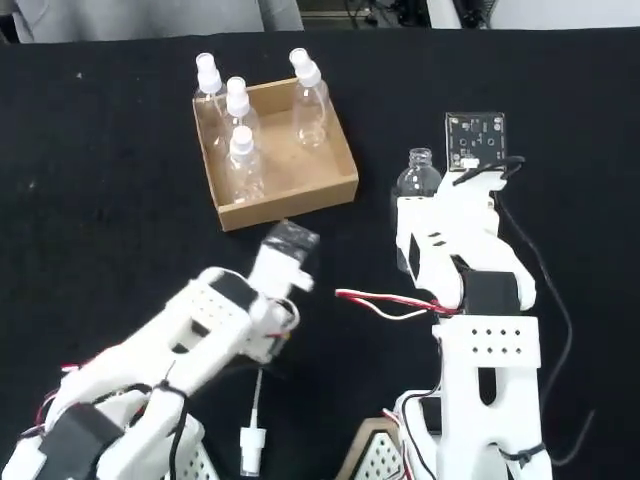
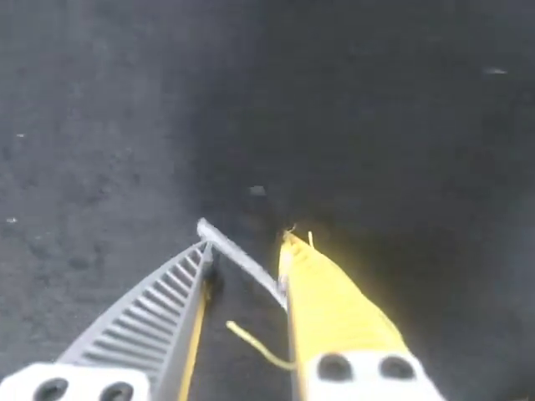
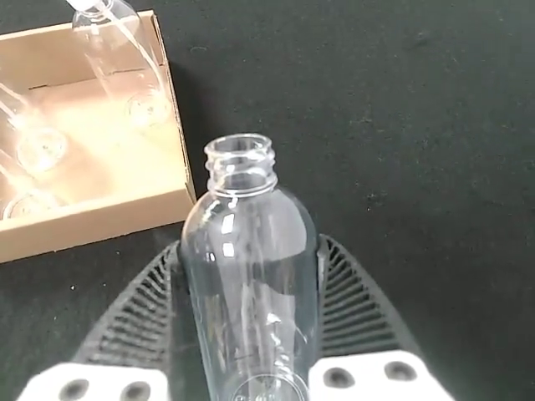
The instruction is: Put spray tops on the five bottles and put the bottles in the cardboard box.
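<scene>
capping the fifth bottle (image 3: 251, 251): right fingers (image 3: 355, 292) are grasping it, left fingers (image 2: 330, 305) are closing down at the surface (empty), likely needing the top (image 1: 250, 438) lying on the desk (image 1: 120, 200).

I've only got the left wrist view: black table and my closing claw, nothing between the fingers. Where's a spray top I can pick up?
Observer: One loose spray top lies on the table next to the base of the left arm.
Operator: Which bottle needs it?
Observer: The bare-necked bottle. The right claw holds it upright, to the right of the cardboard box in the high view.
Operator: And the others?
Observer: Four capped bottles stand inside the box.
</scene>
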Controlling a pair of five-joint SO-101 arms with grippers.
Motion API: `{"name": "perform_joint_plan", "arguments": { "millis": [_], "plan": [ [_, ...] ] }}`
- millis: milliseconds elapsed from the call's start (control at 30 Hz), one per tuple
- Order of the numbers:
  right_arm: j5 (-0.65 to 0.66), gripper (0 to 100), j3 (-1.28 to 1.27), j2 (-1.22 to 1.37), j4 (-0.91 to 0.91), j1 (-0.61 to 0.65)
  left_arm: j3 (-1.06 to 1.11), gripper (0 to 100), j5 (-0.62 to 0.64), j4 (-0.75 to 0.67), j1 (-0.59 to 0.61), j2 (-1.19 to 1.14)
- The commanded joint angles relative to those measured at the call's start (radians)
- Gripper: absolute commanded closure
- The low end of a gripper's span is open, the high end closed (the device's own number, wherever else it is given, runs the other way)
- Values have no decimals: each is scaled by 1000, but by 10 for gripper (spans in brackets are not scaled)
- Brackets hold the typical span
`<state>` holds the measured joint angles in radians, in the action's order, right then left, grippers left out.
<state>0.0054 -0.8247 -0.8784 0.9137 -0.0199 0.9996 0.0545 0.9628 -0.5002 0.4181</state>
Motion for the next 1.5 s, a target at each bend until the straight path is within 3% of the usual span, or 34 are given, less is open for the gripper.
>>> {"name": "perform_joint_plan", "arguments": {
  "millis": [0,100,267,800,1133,1300,1467],
  "plan": [
    [-2,967,2,-36,-23,-21,-27,911,-34,-23,87,-44],
    [-2,967,2,-36,-23,-21,-58,972,-35,-8,93,-60],
    [-2,967,2,-36,-23,-21,-59,971,-34,-6,102,-60],
    [-2,967,2,-31,-28,-21,-137,971,31,-15,441,-60],
    [-2,967,2,-30,-28,-21,-173,971,43,-3,555,-48],
    [0,967,2,-30,-28,-21,-278,952,-14,138,549,-48],
    [0,967,2,-30,-28,-21,-357,816,31,273,549,-48]
  ]
}}
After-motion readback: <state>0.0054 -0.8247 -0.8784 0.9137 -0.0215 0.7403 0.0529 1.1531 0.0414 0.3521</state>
